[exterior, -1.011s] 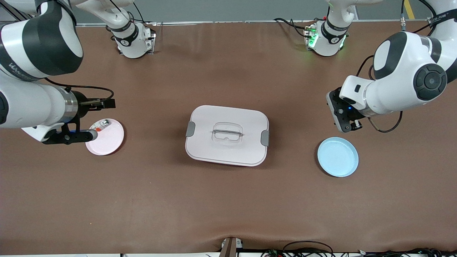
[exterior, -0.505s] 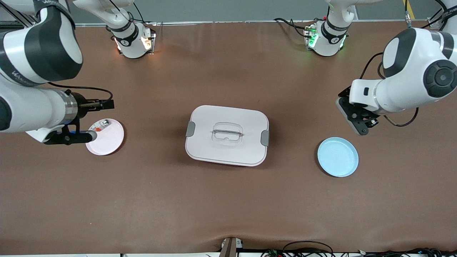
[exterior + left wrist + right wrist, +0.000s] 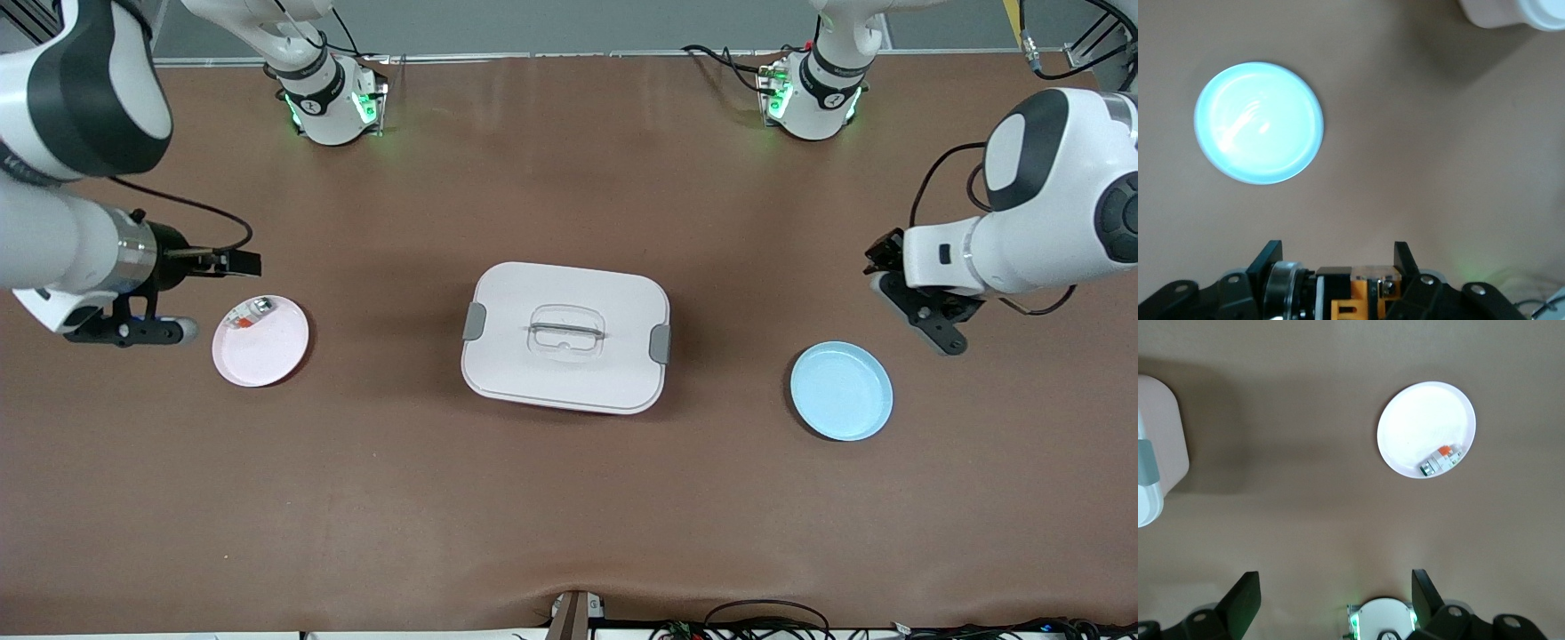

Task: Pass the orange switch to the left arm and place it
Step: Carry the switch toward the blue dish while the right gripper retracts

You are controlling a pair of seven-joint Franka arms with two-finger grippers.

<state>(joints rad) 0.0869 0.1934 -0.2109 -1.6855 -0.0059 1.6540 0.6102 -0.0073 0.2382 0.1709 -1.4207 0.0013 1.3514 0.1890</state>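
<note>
The orange switch (image 3: 1353, 295), orange-bodied with a black cylindrical end, sits crosswise between the fingers of my left gripper (image 3: 1338, 259), which is shut on it. That gripper (image 3: 932, 322) hangs over bare table beside the blue plate (image 3: 841, 391), toward the left arm's end. The switch itself is hidden in the front view. The white box (image 3: 565, 338) stands shut mid-table between both arms. My right gripper (image 3: 147, 331) is open and holds nothing, over the table beside the pink plate (image 3: 267, 354), toward the right arm's end; its jaws (image 3: 1333, 588) stand wide apart.
The blue plate (image 3: 1258, 123) is bare. On the pink plate (image 3: 1418, 420) lies a small clear-and-silver piece with a red bit (image 3: 1439, 461). A corner of the box (image 3: 1511, 13) shows in the left wrist view. The arm bases stand along the table's back edge.
The left gripper has swung outward with the switch, away from the box toward its end of the table. The right gripper has pulled back off the pink plate's rim toward its own end.
</note>
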